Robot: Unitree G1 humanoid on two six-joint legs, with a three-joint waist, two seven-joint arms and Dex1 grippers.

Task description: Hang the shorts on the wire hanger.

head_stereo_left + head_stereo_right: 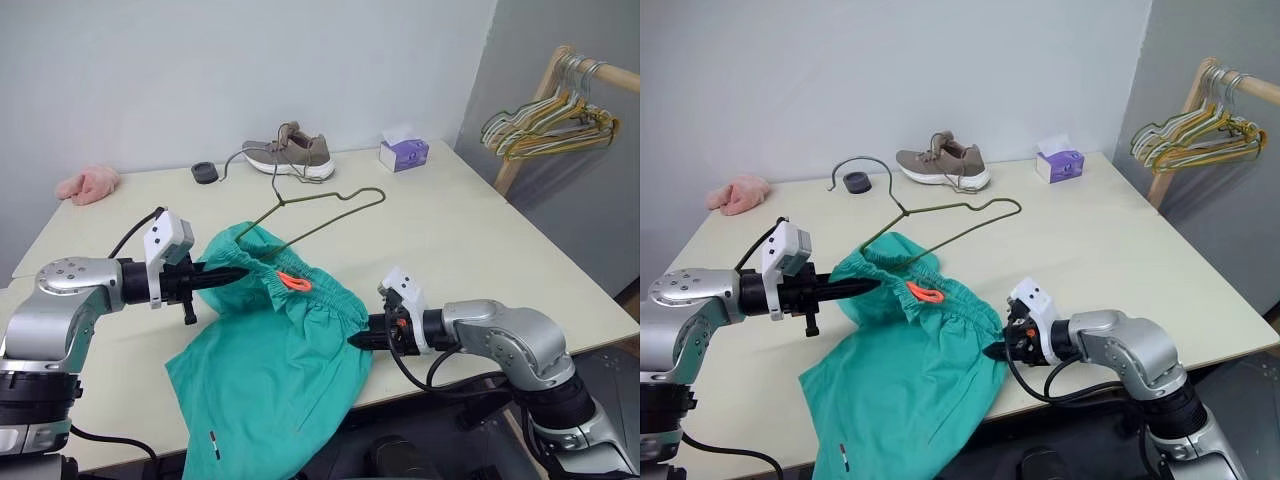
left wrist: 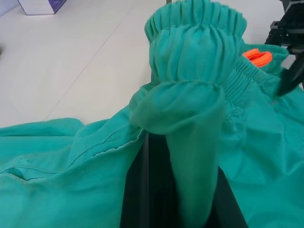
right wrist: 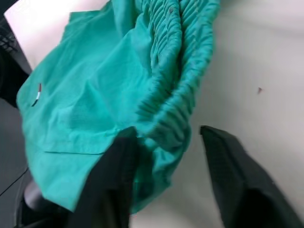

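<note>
Left claw (image 1: 238,272) clamped on gathered elastic waistband of teal-green soft fabric shorts (image 1: 275,360), lifting it, likely to keep opening spread. Right claw (image 3: 166,142) part-open astride waistband's opposite side, not yet gripping. Forearms near level, pointing toward each other. Shorts at counter (image 1: 480,230) near edge, legs overhanging. Thin olive-green wire hanger (image 1: 320,215) lies just behind, toward counter's middle.

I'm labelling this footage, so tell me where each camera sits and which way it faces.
Head eyes: look forward and down over the table; both arms, shorts, wire hanger.
Left wrist: along the left gripper, shut on waistband.
Right wrist: along the right gripper, fingers astride waistband.
Shared: shorts.
</note>
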